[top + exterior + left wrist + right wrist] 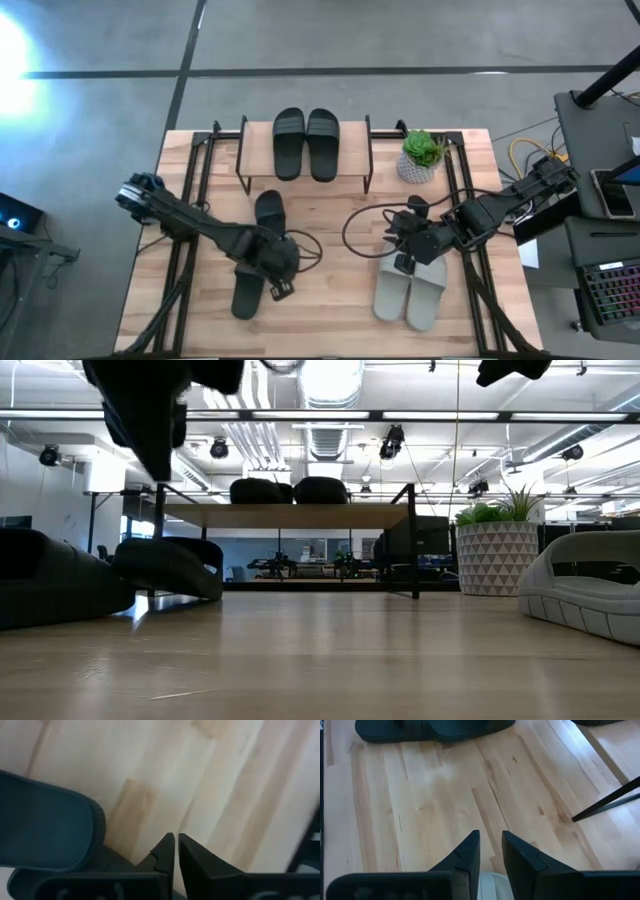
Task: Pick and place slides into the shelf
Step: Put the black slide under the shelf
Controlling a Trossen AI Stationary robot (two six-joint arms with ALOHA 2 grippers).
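Note:
Two black slides (305, 143) lie side by side on the shelf's top board (355, 150) at the table's far middle. A third black slide (268, 212) lies on the table in front of the shelf, and a fourth (245, 295) lies nearer the front. My left gripper (175, 839) hangs shut and empty over bare wood just right of that fourth slide (45, 830). The pale grey-green pair (410, 292) lies on the table at the near right. My right gripper (490, 840) hovers over the pair's far end, fingers slightly apart with nothing between them.
A potted plant (421, 155) in a white patterned pot stands right of the shelf. Black cables (365, 235) loop across the table's middle. Black frame rails run along the left (190, 200) and right (465, 200) sides. Bare wood lies between the two grippers.

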